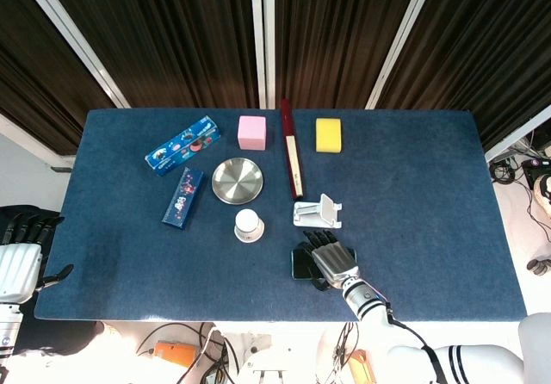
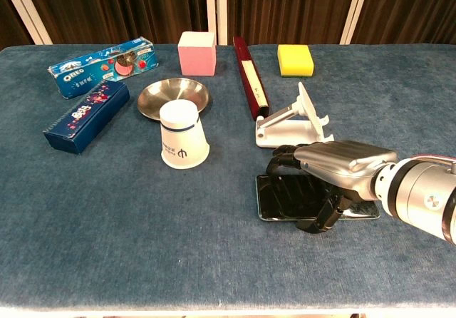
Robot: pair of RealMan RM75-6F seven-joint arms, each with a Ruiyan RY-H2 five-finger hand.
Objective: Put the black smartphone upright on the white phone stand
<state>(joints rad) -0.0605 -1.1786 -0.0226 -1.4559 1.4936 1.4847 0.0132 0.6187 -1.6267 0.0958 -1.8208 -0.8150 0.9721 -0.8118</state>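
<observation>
The black smartphone (image 2: 285, 197) lies flat, screen up, near the table's front edge, and only its left end (image 1: 298, 263) and a right corner show in the head view. My right hand (image 2: 342, 165) (image 1: 331, 262) arches low over it. Its fingers (image 2: 279, 158) curl down at the phone's far edge and its thumb reaches the near edge. The phone still rests on the cloth. Just behind it, the white phone stand (image 2: 288, 125) (image 1: 316, 212) is empty. My left hand (image 1: 19, 262) hangs off the table's left side, holding nothing.
A white paper cup (image 2: 182, 144) stands upside down left of the phone, behind it a steel dish (image 2: 173, 95). Two blue snack boxes (image 2: 87, 116) lie at the left. A long red box (image 2: 249, 75), a pink block (image 2: 197, 53) and a yellow sponge (image 2: 295, 60) sit at the back.
</observation>
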